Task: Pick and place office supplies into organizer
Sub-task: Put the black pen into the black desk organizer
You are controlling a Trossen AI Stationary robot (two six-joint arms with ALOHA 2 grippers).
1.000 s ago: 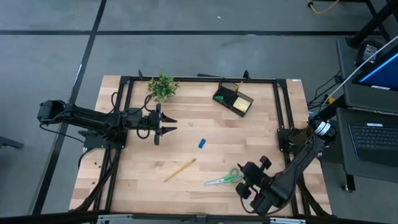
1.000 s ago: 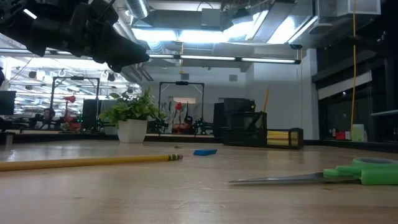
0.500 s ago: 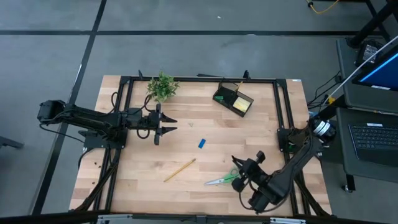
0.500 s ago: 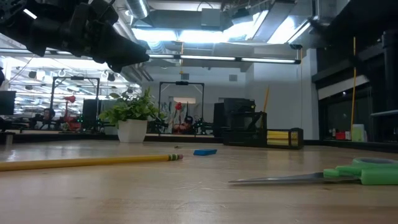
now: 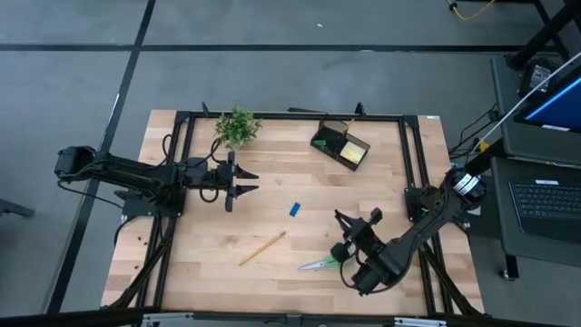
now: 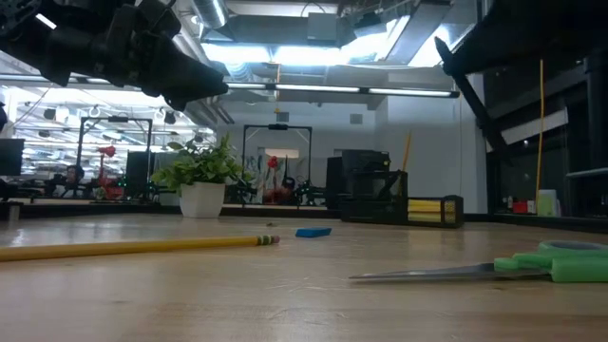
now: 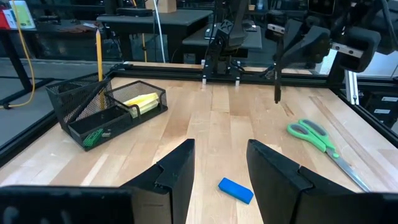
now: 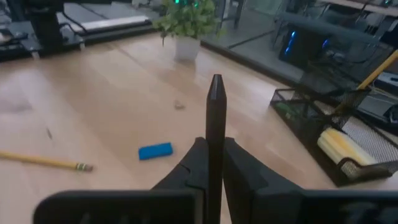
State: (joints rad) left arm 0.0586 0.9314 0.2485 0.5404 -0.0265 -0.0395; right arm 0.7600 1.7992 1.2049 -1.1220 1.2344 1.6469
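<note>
The left claw point(image 5: 243, 181) hangs over the left-centre of the table point(image 5: 209, 245), just below the potted plant point(image 5: 236, 125), with its two fingers partly open and nothing between them; in the left wrist view the blue eraser point(image 7: 236, 190) shows through the gap. A yellow pencil point(image 5: 262, 248) lies loose on the wood toward the front, and the blue eraser point(image 5: 294, 210) sits alone near the table's middle, apart from the pencil. At the back edge stands the black mesh organizer point(image 5: 339, 143), which already holds a yellow sticky-note pad point(image 5: 351, 155) in its low tray, a small green item beside it and an upright pencil point(image 7: 98, 55) in its taller compartment. The green-handled scissors point(image 5: 325, 263) lie flat at the front right, blades pointing left. The right claw point(image 5: 355, 221) is above and just beyond the scissors' handles, its fingers closed on a thin black pen-like object.
</note>
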